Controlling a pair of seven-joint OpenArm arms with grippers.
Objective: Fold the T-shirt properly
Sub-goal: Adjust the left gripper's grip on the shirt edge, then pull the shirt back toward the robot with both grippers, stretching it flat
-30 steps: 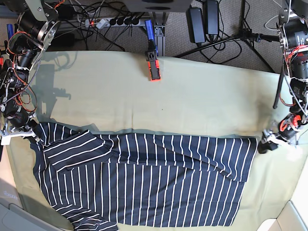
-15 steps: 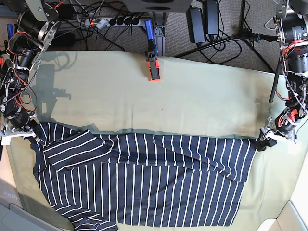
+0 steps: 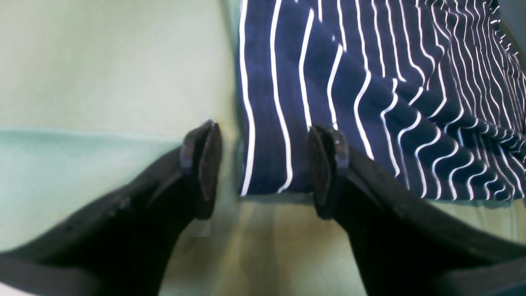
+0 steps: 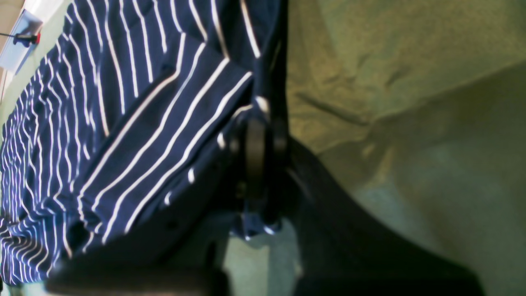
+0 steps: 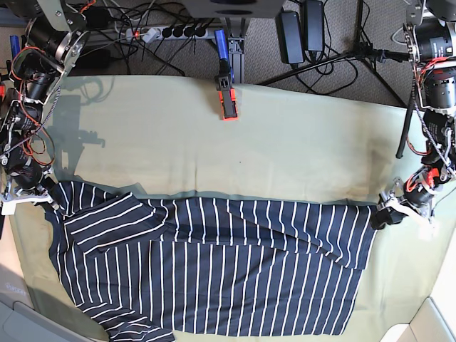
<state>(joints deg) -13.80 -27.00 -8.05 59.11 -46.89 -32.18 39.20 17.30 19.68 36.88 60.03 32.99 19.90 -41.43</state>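
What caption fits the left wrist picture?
Open left gripper straddling the corner of the striped T-shirt on pale green cloth.

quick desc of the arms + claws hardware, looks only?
Both arms are open-frame black and silver metal with exposed red and black wiring and orange-red accents near the wrists. The left claw has two matte black, curved fingers ending in flat oval pads. The right claw is the same black type; white brackets show at both wrists.
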